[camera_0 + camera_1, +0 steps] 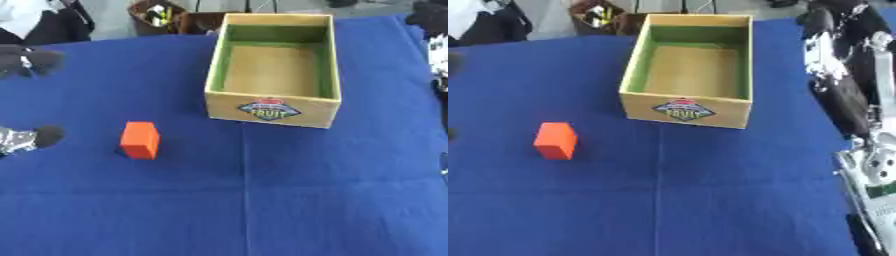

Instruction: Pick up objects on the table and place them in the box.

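Your left hand enters at the left edge of the left eye view, where two dark finger tips, the lower with a silver segment, show well apart, hovering beside the blue tabletop; its fingers are open, and it touches nothing visible. Your right hand appears along the right edge of the right eye view, black with silver parts, raised beside the box without touching it; its fingers cannot be made out clearly, so their state is undetermined, and nothing is seen held in them. The orange block stands on the tabletop, left of and nearer to you than the box, well apart from it and near the left hand. The box (wooden, green-lined, with a printed label on its near wall) sits open toward the far side of the tabletop, nothing visible inside.
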You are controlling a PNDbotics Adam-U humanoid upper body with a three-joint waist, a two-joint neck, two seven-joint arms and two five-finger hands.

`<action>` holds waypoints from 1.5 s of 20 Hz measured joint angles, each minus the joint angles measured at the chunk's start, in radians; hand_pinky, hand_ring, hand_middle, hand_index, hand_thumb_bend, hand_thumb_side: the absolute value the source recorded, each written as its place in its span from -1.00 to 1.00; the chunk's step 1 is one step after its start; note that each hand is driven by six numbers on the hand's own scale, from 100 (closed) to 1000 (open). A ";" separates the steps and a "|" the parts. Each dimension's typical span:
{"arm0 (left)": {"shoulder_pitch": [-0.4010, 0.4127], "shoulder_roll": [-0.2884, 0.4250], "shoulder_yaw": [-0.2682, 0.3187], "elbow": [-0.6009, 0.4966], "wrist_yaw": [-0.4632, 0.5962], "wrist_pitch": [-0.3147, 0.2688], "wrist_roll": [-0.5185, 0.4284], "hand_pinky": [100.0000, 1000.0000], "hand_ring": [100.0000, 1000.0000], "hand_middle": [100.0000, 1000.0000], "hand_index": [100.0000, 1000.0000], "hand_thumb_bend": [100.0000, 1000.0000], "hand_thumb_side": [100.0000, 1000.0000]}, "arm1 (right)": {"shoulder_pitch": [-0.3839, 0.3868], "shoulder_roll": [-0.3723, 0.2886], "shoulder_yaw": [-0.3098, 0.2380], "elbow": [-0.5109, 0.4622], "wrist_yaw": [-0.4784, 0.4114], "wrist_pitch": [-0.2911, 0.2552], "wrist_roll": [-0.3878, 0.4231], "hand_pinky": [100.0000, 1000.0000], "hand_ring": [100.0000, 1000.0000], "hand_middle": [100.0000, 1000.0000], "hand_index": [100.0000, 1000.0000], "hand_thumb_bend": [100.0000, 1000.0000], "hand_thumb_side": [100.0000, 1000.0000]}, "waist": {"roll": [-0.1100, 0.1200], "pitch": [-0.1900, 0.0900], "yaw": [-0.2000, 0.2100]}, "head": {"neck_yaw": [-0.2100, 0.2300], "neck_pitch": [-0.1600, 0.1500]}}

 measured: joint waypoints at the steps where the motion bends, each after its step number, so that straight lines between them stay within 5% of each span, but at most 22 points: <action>1: -0.014 0.000 -0.008 0.017 -0.003 -0.006 -0.016 0.34 0.47 0.52 0.98 0.35 0.62 | 0.000 0.000 0.002 0.000 0.000 0.000 0.002 0.80 0.70 0.11 0.57 -1.00 0.12 | 0.001 0.000 -0.001 | 0.002 0.000; 3: -0.036 0.000 -0.018 0.046 -0.008 -0.018 -0.040 0.34 0.47 0.52 0.98 0.35 0.62 | 0.000 0.000 0.005 0.000 0.000 -0.001 0.005 0.80 0.70 0.11 0.57 -1.00 0.12 | 0.003 0.000 -0.002 | 0.003 0.000; 4: -0.041 0.000 -0.022 0.057 -0.009 -0.023 -0.047 0.36 0.49 0.52 0.98 0.51 0.52 | 0.000 0.000 0.005 0.000 0.000 -0.001 0.006 0.81 0.70 0.10 0.57 -1.00 0.12 | 0.003 0.000 -0.002 | 0.004 0.000; 17: -0.262 -0.062 -0.105 0.322 -0.028 -0.098 -0.260 0.37 0.51 0.48 0.94 0.50 0.36 | 0.005 -0.002 0.011 0.000 -0.007 0.003 0.018 0.81 0.70 0.10 0.56 -1.00 0.11 | 0.018 0.000 -0.018 | 0.022 0.009; 30: -0.356 -0.155 -0.147 0.440 -0.144 -0.095 -0.308 0.43 0.58 0.58 0.97 0.36 0.31 | 0.006 -0.002 0.012 0.000 -0.008 0.005 0.020 0.82 0.71 0.09 0.56 -1.00 0.11 | 0.020 0.000 -0.024 | 0.028 0.008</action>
